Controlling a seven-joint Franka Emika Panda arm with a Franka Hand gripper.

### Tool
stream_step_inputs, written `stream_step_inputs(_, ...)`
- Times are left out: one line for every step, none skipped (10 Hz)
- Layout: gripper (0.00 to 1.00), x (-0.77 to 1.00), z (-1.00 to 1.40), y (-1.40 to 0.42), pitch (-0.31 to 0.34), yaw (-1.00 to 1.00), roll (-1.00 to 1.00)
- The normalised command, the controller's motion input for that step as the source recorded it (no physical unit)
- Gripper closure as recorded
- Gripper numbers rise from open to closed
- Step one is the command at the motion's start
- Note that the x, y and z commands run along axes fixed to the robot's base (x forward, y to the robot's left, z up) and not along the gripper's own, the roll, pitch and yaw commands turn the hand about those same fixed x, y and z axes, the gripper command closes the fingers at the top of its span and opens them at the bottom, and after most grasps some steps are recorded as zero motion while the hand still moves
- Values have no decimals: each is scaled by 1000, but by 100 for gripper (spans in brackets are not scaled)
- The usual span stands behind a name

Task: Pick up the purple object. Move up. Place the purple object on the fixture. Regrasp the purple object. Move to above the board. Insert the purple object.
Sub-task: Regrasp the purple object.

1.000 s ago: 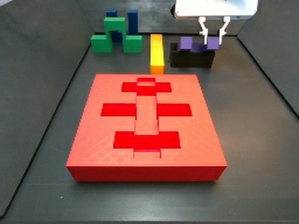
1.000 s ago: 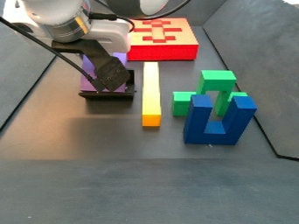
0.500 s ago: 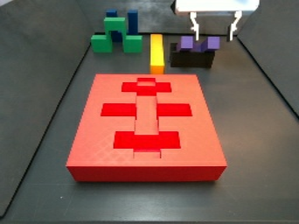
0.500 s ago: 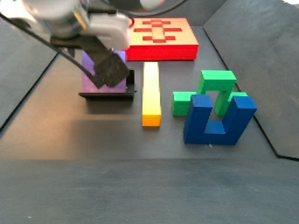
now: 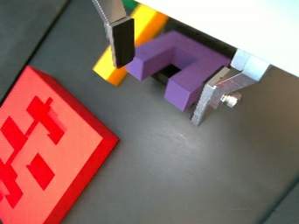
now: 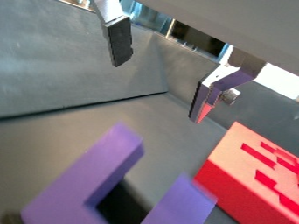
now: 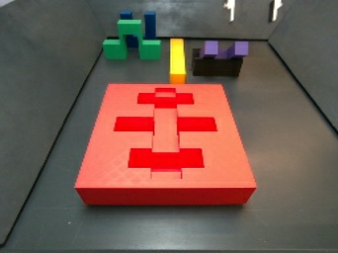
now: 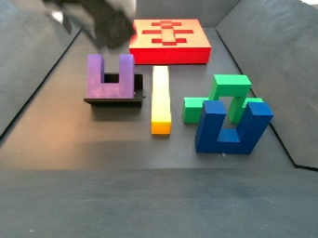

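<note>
While the purple object (image 7: 223, 47) sits on the fixture (image 7: 216, 67) beside the yellow bar (image 7: 177, 58), I see my gripper (image 7: 251, 10) hanging above it, fingers (image 5: 119, 38) spread wide, grasping nothing.

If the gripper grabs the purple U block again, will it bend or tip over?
Probably not bend: the purple object looks like thick solid plastic. It may tip if nudged, since it stands prongs-up on the small fixture. Its flat sides should suit the open gripper hovering above it, though smooth plastic might slip.
</note>
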Motion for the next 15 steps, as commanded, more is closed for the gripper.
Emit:
stream_step_inputs(0,34,563,-269,151,246,1000)
stream_step_inputs(0,49,560,-231,194,246,1000)
stream_step_inputs(0,66,423,-140,309,257,1000)
stream_step_inputs(0,120,243,-54,354,266,1000)
stream_step_inputs(0,174,111,-17,329,263,1000)
stream_step_inputs(0,289,34,0,311,246,1000)
stream_step_inputs(0,414,0,140,280,191,1000)
stream_step_inputs(0,526,-231,503,103,89,514)
stream_step_inputs(0,526,-363,614,0,66,283)
stream_step_inputs(0,506,-357,646,0,69,266)
stream_step_inputs(0,560,-234,337,69,6,349)
stream_step_inputs(0,463,-226,0,149,0,674)
stream_step_inputs(0,440,-94,-369,280,0,1000)
stream_step_inputs(0,397,-31,-391,329,0,1000)
stream_step_inputs(0,300,-200,-329,314,-206,1000)
